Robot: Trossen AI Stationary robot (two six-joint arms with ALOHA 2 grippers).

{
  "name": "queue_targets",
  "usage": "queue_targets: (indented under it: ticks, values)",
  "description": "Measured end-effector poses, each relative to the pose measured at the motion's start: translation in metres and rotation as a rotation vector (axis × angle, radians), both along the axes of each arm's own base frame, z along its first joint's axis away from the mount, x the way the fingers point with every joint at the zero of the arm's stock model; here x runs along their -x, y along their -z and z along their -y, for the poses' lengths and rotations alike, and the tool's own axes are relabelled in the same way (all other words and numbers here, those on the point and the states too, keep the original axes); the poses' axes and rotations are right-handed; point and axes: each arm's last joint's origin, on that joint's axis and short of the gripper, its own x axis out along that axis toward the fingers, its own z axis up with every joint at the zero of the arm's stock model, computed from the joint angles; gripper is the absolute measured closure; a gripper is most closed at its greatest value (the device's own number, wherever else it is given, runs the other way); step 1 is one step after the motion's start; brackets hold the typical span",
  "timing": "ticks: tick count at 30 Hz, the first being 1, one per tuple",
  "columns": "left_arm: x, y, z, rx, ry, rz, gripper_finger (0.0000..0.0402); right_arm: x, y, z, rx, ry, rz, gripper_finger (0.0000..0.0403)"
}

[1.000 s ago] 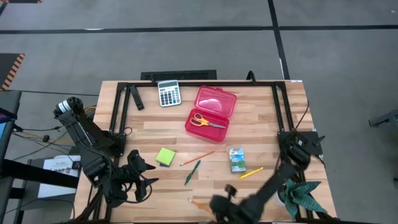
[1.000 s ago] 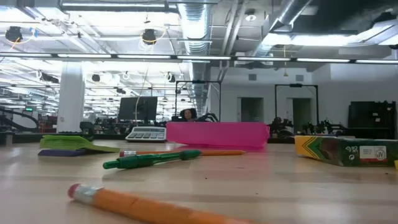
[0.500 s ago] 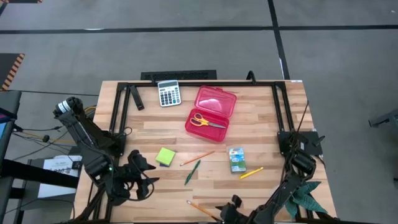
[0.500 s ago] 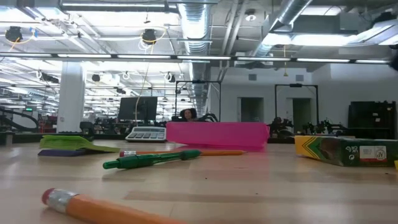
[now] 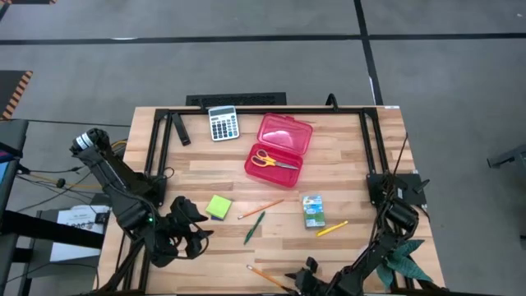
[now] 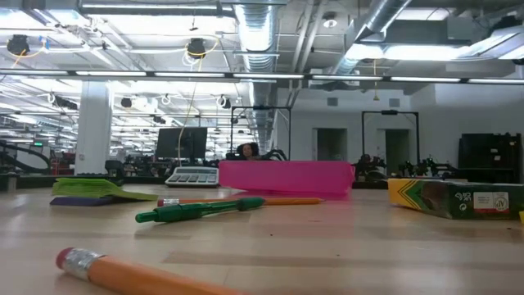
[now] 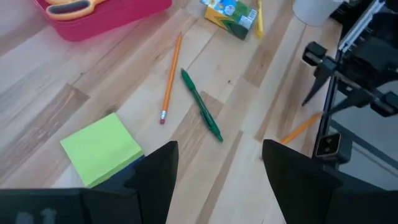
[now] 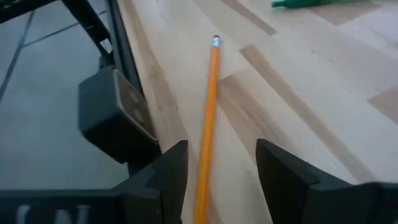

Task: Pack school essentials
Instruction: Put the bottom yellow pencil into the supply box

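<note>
Both arms shift: left gripper point(image 5: 187, 233) edges toward the sticky-note pad point(image 5: 218, 206); right gripper point(image 5: 306, 278) has retreated to the near edge.

Each gripper's jaws gape, empty; the near pencil point(image 5: 269, 277) lies loose, scissors point(image 5: 274, 160) sit in the red case point(image 5: 279, 150), so packing has barely begun.

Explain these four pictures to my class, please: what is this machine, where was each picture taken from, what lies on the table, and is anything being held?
It is a robot with two dark arms at a wooden table. One picture looks straight down, one looks level across the tabletop, and two come from cameras on the arms' wrists.

On the table lie a red case with scissors in it, a calculator, a green sticky-note pad, a green pen, three pencils and a small carton.

The left gripper is open beside the pad. The right gripper is open around an orange pencil at the near edge. Neither holds anything.
</note>
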Motion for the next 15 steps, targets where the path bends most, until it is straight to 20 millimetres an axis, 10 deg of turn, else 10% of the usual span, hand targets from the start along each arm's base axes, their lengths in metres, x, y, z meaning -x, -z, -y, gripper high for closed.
queue_targets:
  ticks: [15]
  values:
    - [-0.007, 0.000, -0.007, 0.003, -0.042, 0.000, 0.0173, -0.004, 0.039, -0.005, 0.006, -0.019, -0.013, 0.0213]
